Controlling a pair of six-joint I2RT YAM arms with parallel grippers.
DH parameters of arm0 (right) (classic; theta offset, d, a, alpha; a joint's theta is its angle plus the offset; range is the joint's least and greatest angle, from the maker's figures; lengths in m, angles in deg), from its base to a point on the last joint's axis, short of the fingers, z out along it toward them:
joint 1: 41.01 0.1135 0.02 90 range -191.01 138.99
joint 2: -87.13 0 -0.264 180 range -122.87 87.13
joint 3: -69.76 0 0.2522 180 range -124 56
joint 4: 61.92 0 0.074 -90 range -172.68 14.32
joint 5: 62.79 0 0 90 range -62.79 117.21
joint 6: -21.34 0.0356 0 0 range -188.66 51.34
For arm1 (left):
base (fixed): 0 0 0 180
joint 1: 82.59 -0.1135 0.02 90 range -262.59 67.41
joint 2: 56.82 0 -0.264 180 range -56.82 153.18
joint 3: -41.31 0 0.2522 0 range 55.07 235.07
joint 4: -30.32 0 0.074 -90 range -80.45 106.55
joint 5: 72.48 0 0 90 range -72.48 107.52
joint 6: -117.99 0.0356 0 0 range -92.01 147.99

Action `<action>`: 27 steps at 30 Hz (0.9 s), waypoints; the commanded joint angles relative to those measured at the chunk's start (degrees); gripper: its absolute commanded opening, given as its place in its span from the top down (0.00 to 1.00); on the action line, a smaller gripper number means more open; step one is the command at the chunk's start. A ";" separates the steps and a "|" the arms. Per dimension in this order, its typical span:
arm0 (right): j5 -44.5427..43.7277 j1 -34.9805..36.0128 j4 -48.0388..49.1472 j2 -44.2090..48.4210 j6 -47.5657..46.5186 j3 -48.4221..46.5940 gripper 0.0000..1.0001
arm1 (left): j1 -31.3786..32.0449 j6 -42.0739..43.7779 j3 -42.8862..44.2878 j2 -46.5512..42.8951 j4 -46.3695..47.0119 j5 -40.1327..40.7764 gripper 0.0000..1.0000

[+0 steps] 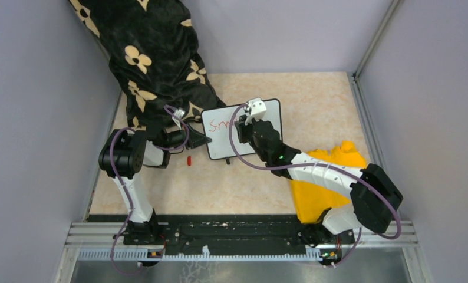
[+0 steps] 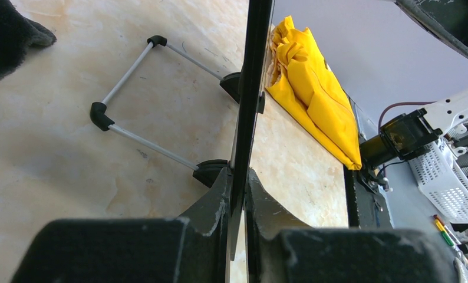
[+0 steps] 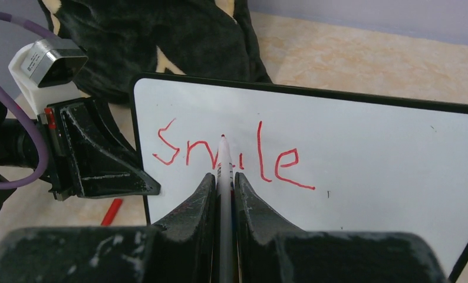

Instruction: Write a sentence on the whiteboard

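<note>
Count: one whiteboard [image 3: 367, 177], one marker [image 3: 223, 162], one red cap [image 1: 189, 160], two cloths.
Left fingers [image 2: 223, 194]: clamped on the whiteboard's left rim.
Right fingers [image 3: 211, 186]: closed on the marker, its tip at the "i".
Sentence [image 3: 284, 165]: one word, "Smile", right of the left fingers.
Room: bare board right of the word.
Edges: black cloth [image 1: 155, 53] behind the left fingers; yellow cloth [image 1: 317, 194] on the counter [image 1: 314, 112] beside the right arm.
</note>
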 commanded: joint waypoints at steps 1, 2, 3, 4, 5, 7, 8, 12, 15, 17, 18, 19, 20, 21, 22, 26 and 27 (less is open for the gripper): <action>0.82 0.58 3.22 -1.66 -0.85 -4.28 1.00 | 0.26 0.81 -0.55 0.32 -3.07 -0.19 1.00; 0.59 0.54 3.05 -1.99 -0.85 -4.49 1.00 | 0.26 0.80 -0.57 0.30 -3.09 -0.15 1.00; 0.37 0.52 2.94 -2.24 -0.85 -4.66 1.00 | 0.26 0.91 -0.46 0.34 -3.15 -0.27 1.00; 0.09 0.56 2.84 -2.53 -0.85 -4.86 1.00 | 0.26 0.92 -0.51 0.34 -3.24 -0.23 1.00; -0.24 0.58 2.64 -2.77 -0.92 -4.98 1.00 | 0.26 0.89 -0.45 0.38 -3.27 -0.23 1.00; -0.83 0.58 2.48 -3.08 -0.96 -5.08 1.00 | 0.26 0.96 -0.47 0.43 -3.35 -0.23 1.00; -1.13 0.54 2.36 -3.16 -0.94 -5.00 1.00 | 0.26 0.96 -0.45 0.51 -3.36 -0.27 1.00; -1.87 0.56 2.02 -3.65 -1.11 -5.13 1.00 | 0.26 1.17 -0.47 0.52 -3.51 -0.23 1.00; -2.31 0.46 2.03 -4.09 -1.12 -5.14 1.00 | 0.26 1.22 -0.46 0.47 -3.62 -0.23 1.00; -2.29 0.23 2.12 -4.29 -1.04 -5.01 1.00 | 0.26 1.29 -0.50 0.45 -3.66 -0.23 1.00; -2.35 0.19 2.19 -4.43 -0.96 -4.95 1.00 | 0.26 1.31 -0.44 0.42 -3.70 -0.23 1.00; -2.48 0.13 2.27 -4.53 -0.94 -4.95 1.00 | 0.26 1.31 -0.50 0.43 -3.69 -0.23 1.00; -2.52 0.06 2.30 -4.64 -0.87 -4.88 1.00 | 0.26 1.31 -0.44 0.47 -3.74 -0.27 1.00; -2.61 -0.01 2.30 -4.80 -0.83 -4.85 1.00 | 0.26 1.32 -0.44 0.43 -3.79 -0.28 1.00; -2.69 -0.12 2.30 -4.87 -0.73 -4.83 1.00 | 0.26 1.31 -0.37 0.43 -3.77 -0.28 1.00; -3.06 -0.33 2.14 -4.98 -0.59 -4.58 1.00 | 0.26 1.28 -0.29 0.42 -3.82 -0.24 1.00; -3.23 -0.37 2.01 -4.96 -0.51 -4.49 1.00 | 0.26 1.25 -0.37 0.43 -3.87 -0.24 1.00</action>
